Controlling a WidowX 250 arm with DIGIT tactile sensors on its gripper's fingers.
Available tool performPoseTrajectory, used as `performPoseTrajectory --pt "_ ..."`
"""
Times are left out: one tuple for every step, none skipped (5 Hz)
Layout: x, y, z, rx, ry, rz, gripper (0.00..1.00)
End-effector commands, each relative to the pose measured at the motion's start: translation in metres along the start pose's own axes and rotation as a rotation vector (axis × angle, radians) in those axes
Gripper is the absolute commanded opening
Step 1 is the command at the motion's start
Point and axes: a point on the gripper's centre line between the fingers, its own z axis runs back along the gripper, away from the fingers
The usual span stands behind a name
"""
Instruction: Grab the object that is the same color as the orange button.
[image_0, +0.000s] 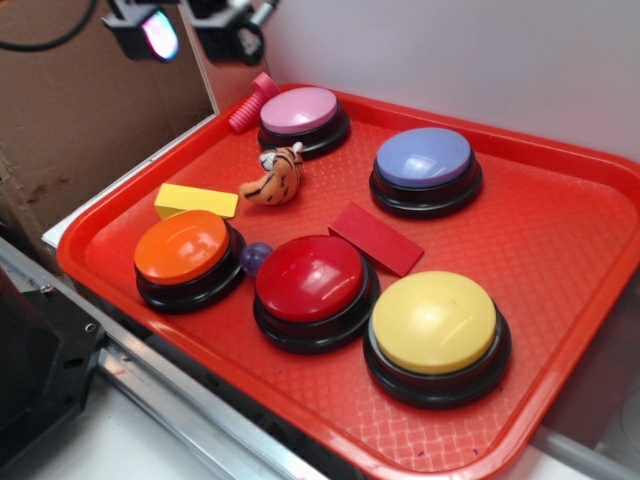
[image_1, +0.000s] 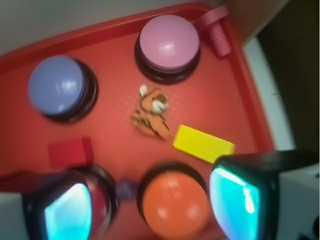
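Gripper (image_1: 150, 200) hangs high above the tray (image_0: 560, 300) with its jaws spread and nothing between them; in the wrist view I see one lit fingertip (image_1: 65, 212) at one lower corner and its partner at the other. In the exterior view only its underside shows at the top edge, above the tray's far corner.

I take the orange button (image_0: 182, 248) as my landmark. The tiger (image_0: 275, 180) lies just behind it, toward the pink button (image_0: 300, 110), curled on its side and touching nothing I can make out. A yellow block (image_0: 196, 200) sits beside the orange button's back edge, near the tiger but apart from it. A purple ball (image_0: 256, 257) is wedged between the orange button and the red button (image_0: 310, 278). A red slab (image_0: 376, 238) lies beyond the red button, well clear of the tiger.

As I judge it, the reach is already under way. The wrist picture is blurred, so lining up on it alone could put me off centre. The tiger is small, soft and curved; if I close across its length a finger may slide off the plush or pinch only an ear. Coming down too near the block could nudge it or trap it with the toy. Drifting toward the pink button risks a finger landing on its dome.
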Motion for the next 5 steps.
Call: performPoseTrajectory --pt "0.028 -0.004 -0.060 -0.009 -0.034 0.168 1.00" --pt "0.027 -0.004 -0.082 0.016 0.012 0.201 1.00" --pt "0.025 -0.001 -0.101 0.028 0.061 0.245 1.00" --pt "0.025 0.000 -0.106 0.039 0.076 0.263 0.94" --pt "0.024 0.001 -0.105 0.073 0.061 0.312 0.00"
